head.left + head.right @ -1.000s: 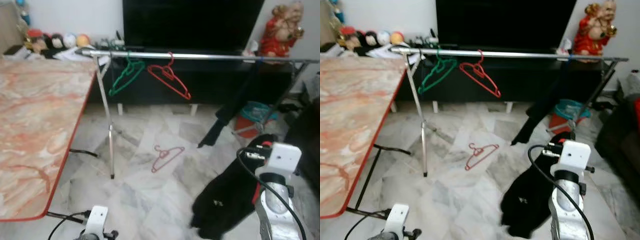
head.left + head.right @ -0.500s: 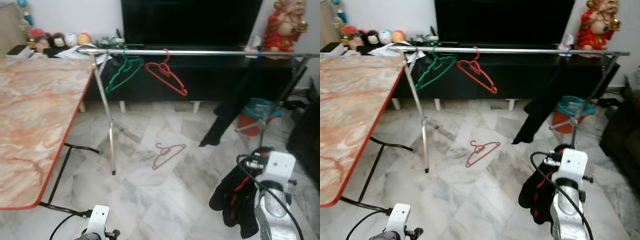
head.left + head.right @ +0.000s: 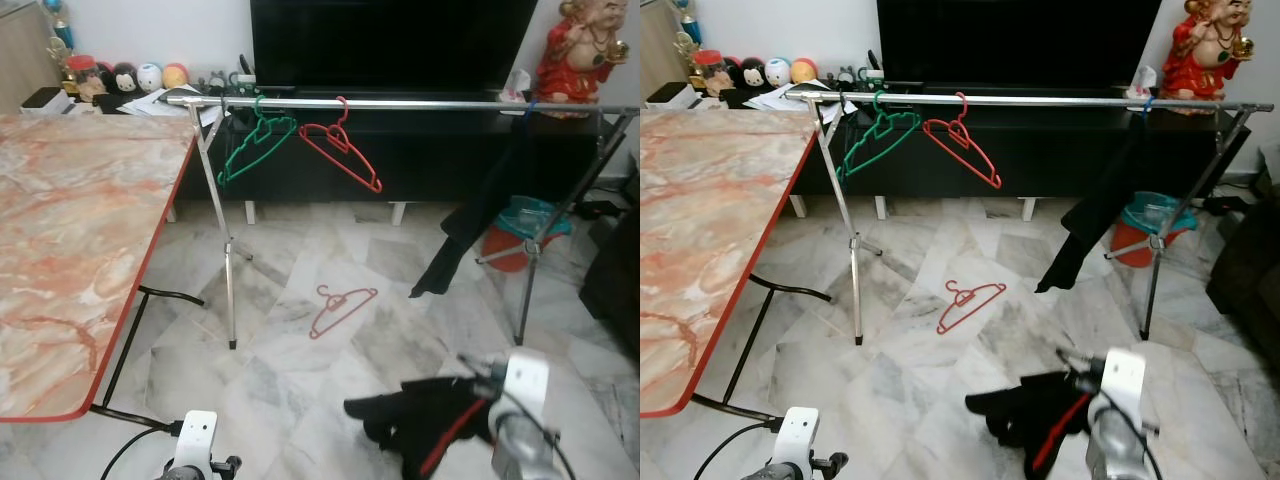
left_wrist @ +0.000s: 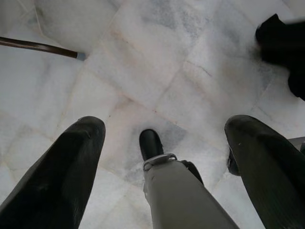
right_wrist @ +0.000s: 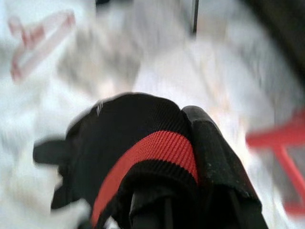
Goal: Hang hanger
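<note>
A silver rail [image 3: 400,103] on tripod legs carries a green hanger [image 3: 255,145] and a red hanger [image 3: 345,152]. A pinkish-red hanger [image 3: 340,308] lies on the marble floor under the rail. My right arm [image 3: 520,410] is low at the front right. Its gripper [image 5: 190,124] is shut on a black garment with a red stripe [image 3: 425,425] that drapes over the fingers and trails to the left. A red hanger-like bar [image 5: 281,152] blurs past in the right wrist view. My left gripper [image 4: 164,123] hangs open over bare floor.
An orange marble table with a red edge [image 3: 60,250] stands on the left. A black TV cabinet [image 3: 420,165] runs behind the rail. Black cloth [image 3: 480,210] hangs at the rail's right end beside a teal and orange bucket [image 3: 520,225]. A dark sofa [image 3: 620,290] is at the right edge.
My right arm has dropped lower, and the black garment has swung down and out to the left. The camera has shifted a little.
</note>
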You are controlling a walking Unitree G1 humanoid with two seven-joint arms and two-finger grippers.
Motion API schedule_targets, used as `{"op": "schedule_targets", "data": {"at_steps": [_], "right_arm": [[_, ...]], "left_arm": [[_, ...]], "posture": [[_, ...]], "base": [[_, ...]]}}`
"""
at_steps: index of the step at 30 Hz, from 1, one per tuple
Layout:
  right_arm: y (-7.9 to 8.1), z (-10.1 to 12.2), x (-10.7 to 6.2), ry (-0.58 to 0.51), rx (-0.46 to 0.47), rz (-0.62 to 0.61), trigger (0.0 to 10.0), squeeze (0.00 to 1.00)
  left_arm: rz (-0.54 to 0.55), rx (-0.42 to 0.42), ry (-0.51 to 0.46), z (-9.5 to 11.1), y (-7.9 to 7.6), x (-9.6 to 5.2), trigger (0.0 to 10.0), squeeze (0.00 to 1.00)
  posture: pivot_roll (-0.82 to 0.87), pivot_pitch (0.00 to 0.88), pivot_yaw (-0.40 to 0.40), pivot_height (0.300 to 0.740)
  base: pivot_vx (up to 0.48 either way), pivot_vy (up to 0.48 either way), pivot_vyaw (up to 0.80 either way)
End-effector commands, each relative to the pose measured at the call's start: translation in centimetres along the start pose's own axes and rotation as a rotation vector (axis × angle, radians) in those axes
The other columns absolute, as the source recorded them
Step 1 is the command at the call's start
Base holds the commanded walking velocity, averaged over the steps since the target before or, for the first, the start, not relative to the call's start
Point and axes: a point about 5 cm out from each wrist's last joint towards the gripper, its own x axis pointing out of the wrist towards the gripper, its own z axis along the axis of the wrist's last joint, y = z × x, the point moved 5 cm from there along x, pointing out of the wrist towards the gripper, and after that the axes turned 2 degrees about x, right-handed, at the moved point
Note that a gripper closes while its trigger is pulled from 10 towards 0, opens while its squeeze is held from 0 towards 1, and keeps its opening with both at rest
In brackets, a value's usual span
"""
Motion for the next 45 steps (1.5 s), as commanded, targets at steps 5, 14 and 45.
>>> {"op": "schedule_targets", "data": {"at_steps": [5,14,45], "right_arm": [[-0.8,-2.8,-0.5,0.073,-0.015,0.019,10.0,0.0],[-1.9,-4.7,-0.9,0.098,0.014,0.006,10.0,0.0],[-0.5,-5.7,-1.3,0.131,-0.098,0.099,10.0,0.0]], "left_arm": [[-0.013,0.018,-0.065,0.5,-0.2,-0.1,10.0,0.0],[-0.017,-0.047,-0.279,2.8,0.0,-0.8,10.0,0.0],[0.026,0.048,-1.057,25.9,1.9,-8.9,10.0,0.0]], "posture": [[-0.14,0.0,-0.03,0.74],[-0.17,0.0,-0.004,0.74],[-0.13,0.0,-0.044,0.74]], "base": [[0.0,0.0,0.0],[0.0,0.0,0.0],[0.335,0.0,0.0]]}}
